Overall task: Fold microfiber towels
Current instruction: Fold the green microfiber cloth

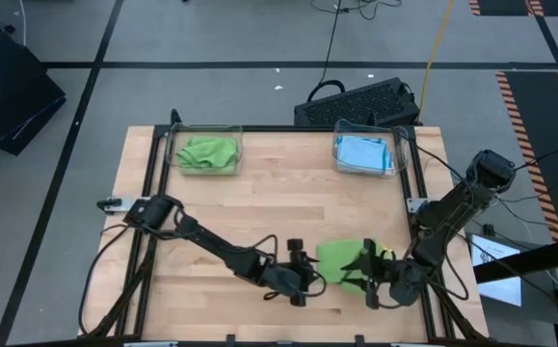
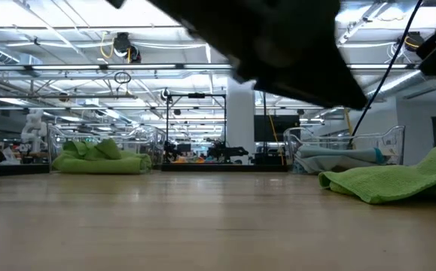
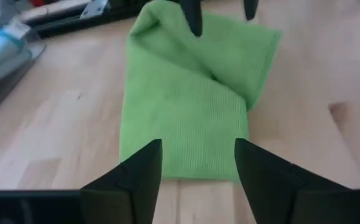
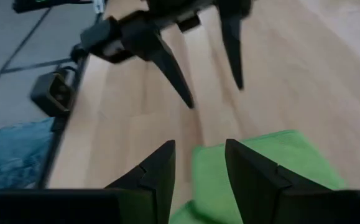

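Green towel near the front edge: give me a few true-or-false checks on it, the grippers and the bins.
1. The green towel lies folded on the table, between the two grippers. True.
2. The left gripper is clamped on the towel. False: its fingers stand open at the towel's edge, nothing between them.
3. The right gripper is open. True.
4. The far-right bin holds green towels. False: it holds blue ones; the green pile is in the far-left bin.
5. The towel hangs off the table. False: it rests fully on the wood.

Green towel (image 3: 186, 118) nubby cloth; table (image 1: 288, 207) smooth pale wood.
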